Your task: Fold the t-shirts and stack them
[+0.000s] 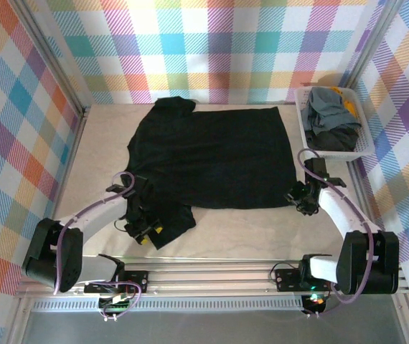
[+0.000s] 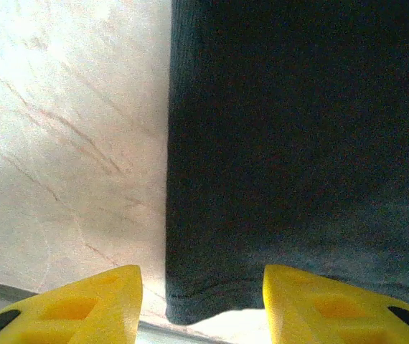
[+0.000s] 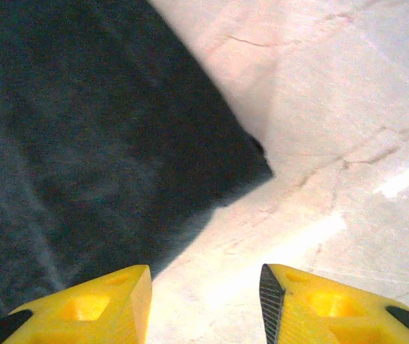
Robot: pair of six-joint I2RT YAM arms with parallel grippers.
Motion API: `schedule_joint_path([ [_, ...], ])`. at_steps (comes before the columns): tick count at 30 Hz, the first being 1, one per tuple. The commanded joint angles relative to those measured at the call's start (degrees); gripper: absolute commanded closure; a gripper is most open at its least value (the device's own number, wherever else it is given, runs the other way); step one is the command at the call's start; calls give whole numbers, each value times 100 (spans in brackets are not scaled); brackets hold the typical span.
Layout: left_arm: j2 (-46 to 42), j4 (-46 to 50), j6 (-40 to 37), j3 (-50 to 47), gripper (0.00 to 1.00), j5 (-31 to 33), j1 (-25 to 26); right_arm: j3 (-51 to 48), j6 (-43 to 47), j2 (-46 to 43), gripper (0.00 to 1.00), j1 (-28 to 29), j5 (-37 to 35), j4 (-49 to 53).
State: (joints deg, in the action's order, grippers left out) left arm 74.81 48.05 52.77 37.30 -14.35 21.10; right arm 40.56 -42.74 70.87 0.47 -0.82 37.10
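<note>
So, large plain black soft-cloth t-shirt (image 1: 212, 161) laid flat at centre of pale marbled table (image 1: 262, 231), sleeves toward left of top view. Left gripper (image 1: 147, 231) moving over lower-left sleeve, yellow fingers (image 2: 82, 301) closing, nothing gripped, sleeve edge seen between them. Right gripper (image 1: 299, 197) just beside shirt's lower-right corner, fingers (image 3: 334, 301) part open, nothing held. Grey-blue, dark and yellow-orange shirts (image 1: 328, 118) piled in white slatted plastic basket (image 1: 341, 153), upper right.

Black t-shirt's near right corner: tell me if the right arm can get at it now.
Probably yes. The right gripper is part open right beside that corner of the black t-shirt, and just bare table lies between them.
</note>
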Motion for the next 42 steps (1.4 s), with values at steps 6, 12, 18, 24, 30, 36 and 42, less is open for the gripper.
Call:
schedule_joint_path([
  [6, 555, -885, 277, -408, 72, 40, 174, -263, 26, 206, 54, -318, 209, -207],
  [12, 202, -697, 258, -460, 99, 119, 184, 46, 210, 809, 59, -470, 148, -484],
  [18, -352, -180, 205, -562, 100, 54, 184, 241, 167, 1331, 79, -495, 94, -291],
  [24, -1239, 562, 270, -689, 100, -137, 184, -68, 58, 414, 100, -441, 12, 309],
  [30, -2618, 1290, 613, -318, 100, -227, 184, -169, -398, -827, 100, 134, -87, 1386],
  [36, -1961, 337, 871, 797, 100, 167, 59, 93, -291, -562, 100, 152, -107, 1336],
  [42, 17, -465, 409, 2495, 100, 221, -377, 830, -186, 516, 100, 36, 81, 948],
])
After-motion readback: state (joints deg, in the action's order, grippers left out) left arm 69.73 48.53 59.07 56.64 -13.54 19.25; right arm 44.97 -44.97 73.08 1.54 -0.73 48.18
